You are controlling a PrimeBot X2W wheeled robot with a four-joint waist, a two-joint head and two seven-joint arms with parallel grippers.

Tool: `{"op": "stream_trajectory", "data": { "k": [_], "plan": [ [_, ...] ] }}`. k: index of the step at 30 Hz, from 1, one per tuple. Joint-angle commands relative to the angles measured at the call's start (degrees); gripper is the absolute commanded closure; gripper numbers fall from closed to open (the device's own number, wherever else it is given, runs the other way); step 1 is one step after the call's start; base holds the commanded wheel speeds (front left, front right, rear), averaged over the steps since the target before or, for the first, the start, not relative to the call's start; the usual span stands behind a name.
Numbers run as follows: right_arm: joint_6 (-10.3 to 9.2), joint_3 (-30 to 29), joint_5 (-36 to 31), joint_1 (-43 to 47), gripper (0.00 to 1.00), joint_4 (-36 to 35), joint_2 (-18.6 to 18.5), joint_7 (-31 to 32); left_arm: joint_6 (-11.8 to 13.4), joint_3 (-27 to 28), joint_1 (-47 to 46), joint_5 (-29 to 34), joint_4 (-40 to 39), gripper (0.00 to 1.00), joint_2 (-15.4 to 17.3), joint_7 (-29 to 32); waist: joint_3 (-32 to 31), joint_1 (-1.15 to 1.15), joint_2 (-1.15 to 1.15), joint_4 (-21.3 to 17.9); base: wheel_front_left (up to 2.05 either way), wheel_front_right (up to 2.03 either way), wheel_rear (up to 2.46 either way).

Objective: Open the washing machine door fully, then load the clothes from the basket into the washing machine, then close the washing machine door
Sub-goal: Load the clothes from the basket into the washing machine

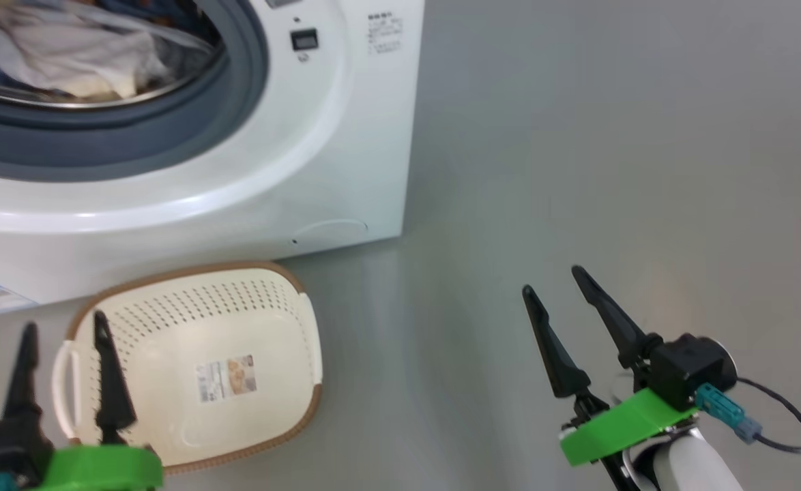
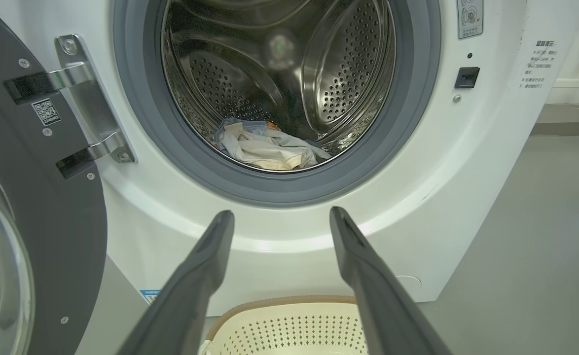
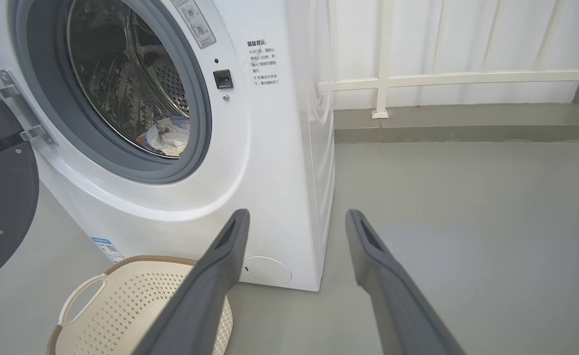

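Observation:
The white washing machine (image 1: 346,136) stands with its door (image 2: 38,207) swung wide to the left on its hinges. The clothes (image 2: 265,148) lie bunched at the bottom of the steel drum, light blue and white. On the floor in front sits the cream basket (image 1: 196,361), holding nothing but its label sticker. My left gripper (image 1: 63,327) hovers open over the basket's left handle, fingers pointing at the machine. My right gripper (image 1: 550,279) is open over bare floor, right of the basket.
Grey floor (image 1: 612,136) stretches to the right of the machine. A white railing (image 3: 442,79) and a low kerb run along the wall behind. The open door takes up the space left of the drum opening.

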Motion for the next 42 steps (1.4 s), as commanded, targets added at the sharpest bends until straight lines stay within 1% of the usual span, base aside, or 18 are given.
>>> {"op": "stream_trajectory", "data": {
  "k": [1,9,12,16,24,42],
  "plan": [
    [0.09,0.8,-0.5,1.6,0.00,-1.8,-0.1,0.5,0.1,1.7,0.5,0.6,-1.4,0.00,1.0,-0.5,-4.2,0.00,0.00,2.7,0.00,0.00,0.00],
    [0.09,-1.0,-1.6,7.0,0.00,-5.1,-0.5,3.5,-0.2,-1.5,5.5,2.7,-0.4,0.00,-1.1,-0.5,-10.0,0.00,0.00,4.2,0.00,0.00,0.00],
    [0.09,-1.6,-1.8,9.1,0.00,-6.6,-0.5,4.8,-0.4,-2.0,7.2,2.5,0.1,0.00,-1.2,-0.5,-12.4,0.00,0.00,4.5,0.00,0.00,0.00],
    [0.09,-1.9,-1.9,10.6,0.00,-7.9,-0.5,5.9,-0.5,-2.7,8.1,2.7,-0.2,0.00,-1.0,-0.5,-14.1,0.00,0.00,4.8,0.00,0.00,0.00],
    [0.09,-2.5,-2.0,12.6,0.00,-9.6,-0.5,7.2,-0.1,-3.7,8.3,3.2,-1.0,0.00,-1.1,0.3,-16.0,0.00,0.00,5.2,0.00,0.00,0.00],
    [0.09,-3.0,-1.9,13.6,0.00,-10.5,-0.3,7.7,1.2,-4.3,8.1,3.8,-2.2,0.00,-0.6,1.3,-16.3,0.00,0.00,5.1,0.00,0.00,0.00]
  ]
}}
